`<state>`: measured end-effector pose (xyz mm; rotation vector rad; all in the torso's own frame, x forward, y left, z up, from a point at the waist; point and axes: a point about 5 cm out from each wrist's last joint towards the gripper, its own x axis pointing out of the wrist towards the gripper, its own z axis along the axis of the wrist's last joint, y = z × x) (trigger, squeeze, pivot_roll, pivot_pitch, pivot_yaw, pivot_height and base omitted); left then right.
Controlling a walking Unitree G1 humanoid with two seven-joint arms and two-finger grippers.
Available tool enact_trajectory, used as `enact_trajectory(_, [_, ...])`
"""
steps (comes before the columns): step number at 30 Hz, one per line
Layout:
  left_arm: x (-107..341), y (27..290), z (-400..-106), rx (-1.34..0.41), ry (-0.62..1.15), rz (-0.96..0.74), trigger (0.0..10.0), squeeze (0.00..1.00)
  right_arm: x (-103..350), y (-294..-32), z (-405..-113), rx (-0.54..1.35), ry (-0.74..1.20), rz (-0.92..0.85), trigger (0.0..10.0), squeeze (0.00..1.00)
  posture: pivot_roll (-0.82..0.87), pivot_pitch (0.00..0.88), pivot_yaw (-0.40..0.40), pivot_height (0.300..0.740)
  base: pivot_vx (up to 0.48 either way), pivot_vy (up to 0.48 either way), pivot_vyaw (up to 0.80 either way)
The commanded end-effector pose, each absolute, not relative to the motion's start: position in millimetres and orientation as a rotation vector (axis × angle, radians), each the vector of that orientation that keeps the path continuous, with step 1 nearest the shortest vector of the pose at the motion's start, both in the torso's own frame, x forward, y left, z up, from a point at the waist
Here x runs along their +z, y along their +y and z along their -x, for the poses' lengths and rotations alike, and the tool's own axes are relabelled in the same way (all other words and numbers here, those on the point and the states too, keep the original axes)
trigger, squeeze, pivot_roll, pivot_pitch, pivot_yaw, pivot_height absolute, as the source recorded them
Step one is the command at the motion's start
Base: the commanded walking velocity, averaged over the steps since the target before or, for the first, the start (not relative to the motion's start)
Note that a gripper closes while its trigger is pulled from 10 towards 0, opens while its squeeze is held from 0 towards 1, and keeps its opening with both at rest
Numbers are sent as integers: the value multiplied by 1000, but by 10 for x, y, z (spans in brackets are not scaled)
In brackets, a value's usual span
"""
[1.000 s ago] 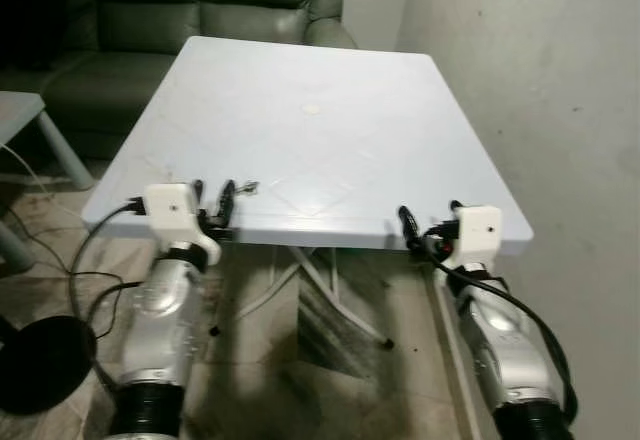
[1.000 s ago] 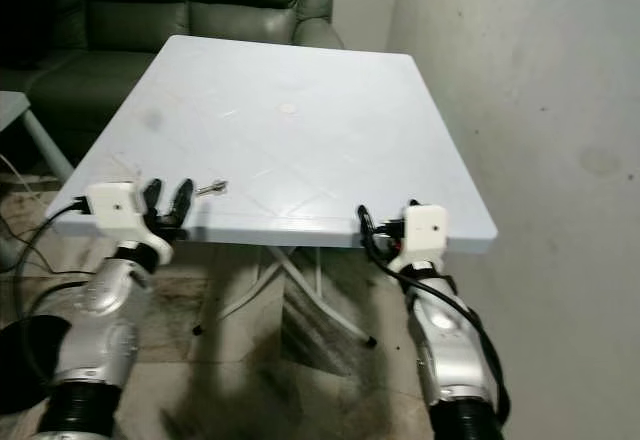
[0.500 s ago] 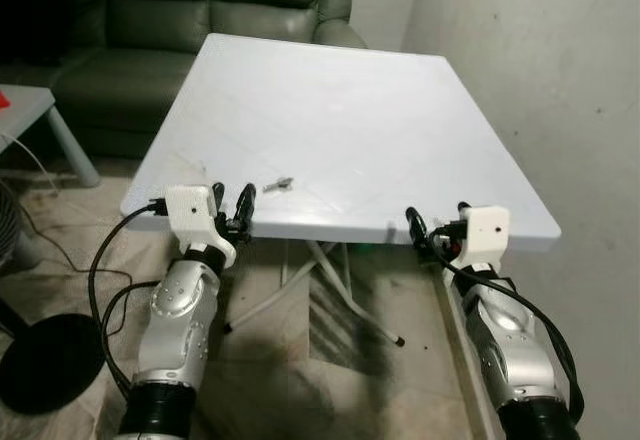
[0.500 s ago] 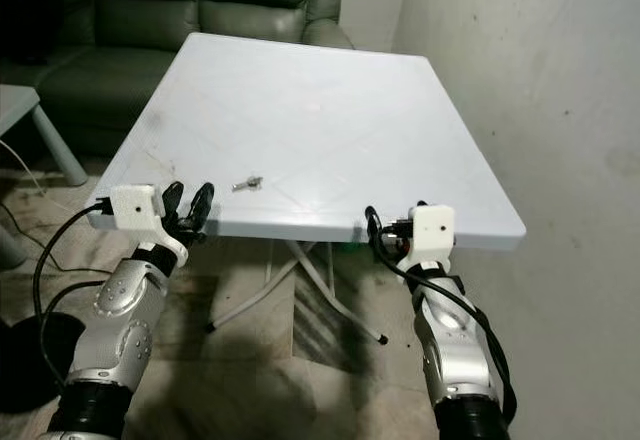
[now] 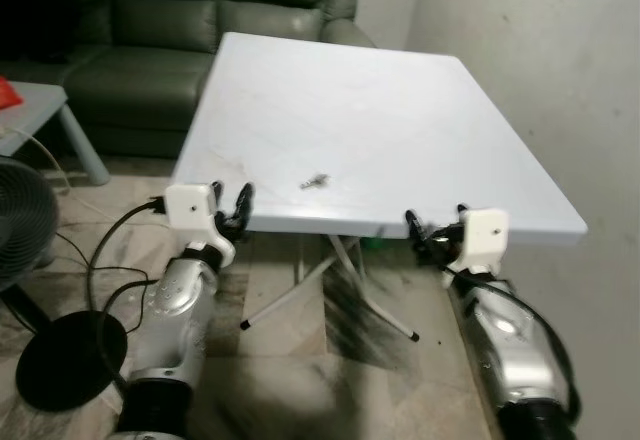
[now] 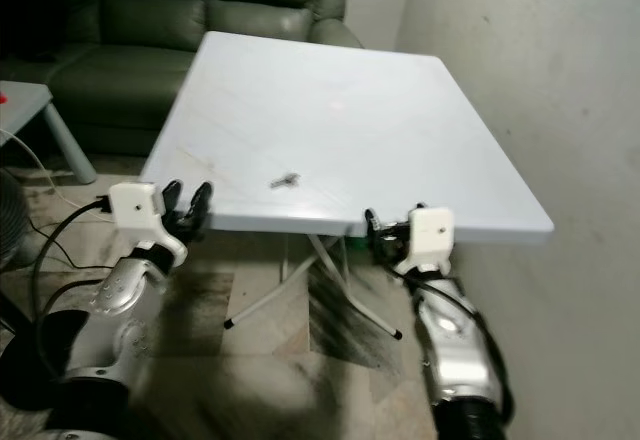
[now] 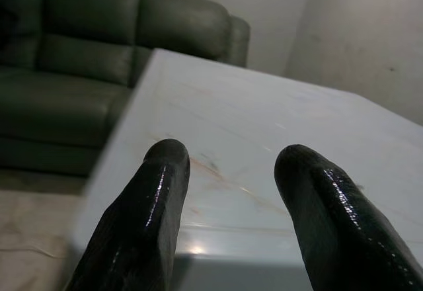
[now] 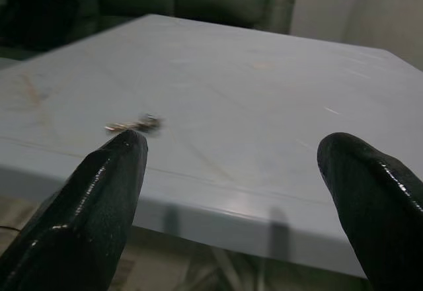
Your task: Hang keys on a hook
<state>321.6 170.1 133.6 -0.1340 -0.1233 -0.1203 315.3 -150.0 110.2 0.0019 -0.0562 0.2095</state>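
White square bench [image 5: 400,110], plastic-looking top with faint scuffs and diagonal seams, on folding metal legs [image 5: 330,280]; stands against a pale, stained wall [image 5: 540,50] on the robot's right. Floor [image 5: 300,360]: worn, mottled stone or concrete. Behind the bench: dark green leather sofa [image 5: 150,20]. To the robot's left: grey side table [image 5: 40,110] bearing a red item, a fan on a black round base [image 5: 60,360], loose cables. Keys [image 5: 316,181]: lying flat on the bench top, near its front edge, left of centre, untouched. Left hand [image 5: 233,205]: fingers apart, empty, at the bench's front left corner. Right hand [image 5: 432,226]: fingers spread wide, empty, just before the front edge, well apart from the keys. No legible writing or brand marks.
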Motion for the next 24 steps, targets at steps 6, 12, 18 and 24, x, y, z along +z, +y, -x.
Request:
enact_trajectory(6, [1326,1576,-3229,-153,-114,139,10000,0,1115,-1623,-3143,172,-61,11,10000,0,11,24,-67,740,0,389,0])
enact_trajectory(12, [1328,1578,-3235,-156,-111,136,10000,0,1102,-1603,-3141,175,-58,9,10000,0,13,24,-65,740,0,389,0])
enact_trajectory(18, [1328,1586,-3231,-153,-112,132,10000,0,1091,-1584,-3139,183,-57,12,10000,0,18,26,-65,740,0,389,0])
enact_trajectory(24, [1362,1592,-3217,-144,-141,140,10000,0,1094,-1574,-3149,187,-58,11,10000,0,21,25,-65,740,0,242,0])
